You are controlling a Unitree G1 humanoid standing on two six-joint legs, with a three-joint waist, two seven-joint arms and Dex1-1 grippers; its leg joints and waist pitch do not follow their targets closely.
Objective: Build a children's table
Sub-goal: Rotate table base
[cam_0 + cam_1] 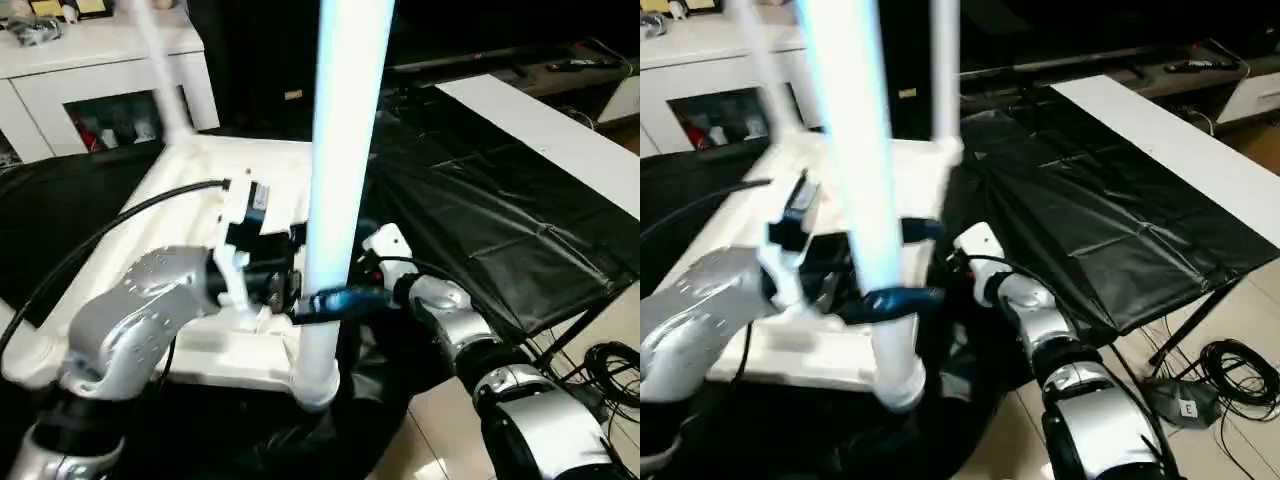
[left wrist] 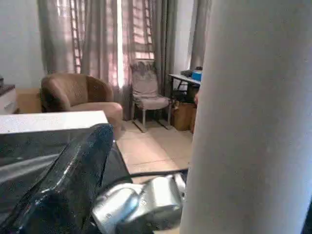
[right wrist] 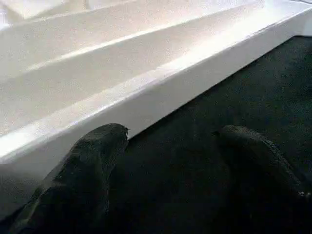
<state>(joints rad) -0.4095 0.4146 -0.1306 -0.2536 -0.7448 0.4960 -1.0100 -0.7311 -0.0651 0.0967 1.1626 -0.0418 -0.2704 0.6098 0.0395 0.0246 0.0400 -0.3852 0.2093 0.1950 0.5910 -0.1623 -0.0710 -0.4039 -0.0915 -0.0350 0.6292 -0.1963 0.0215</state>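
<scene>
The white tabletop (image 1: 200,350) lies upside down on a black cloth. One white leg (image 1: 345,130) stands upright in its near right corner socket (image 1: 318,385). Two more legs (image 1: 945,70) (image 1: 758,70) rise from the far corners. My left gripper (image 1: 335,298) stands open around the near leg low down. One black finger (image 2: 63,185) passes in front of the leg (image 2: 253,117) with a gap to it. My right gripper (image 3: 170,131) is open beside the tabletop's rim (image 3: 122,97), with only black cloth between its fingers.
A white cabinet (image 1: 100,70) with glass doors stands at the back left. The black cloth (image 1: 480,220) spreads to the right, with a long white board (image 1: 540,130) beyond it. Cables (image 1: 610,370) lie on the floor at the right. A black cable (image 1: 130,215) arcs over my left arm.
</scene>
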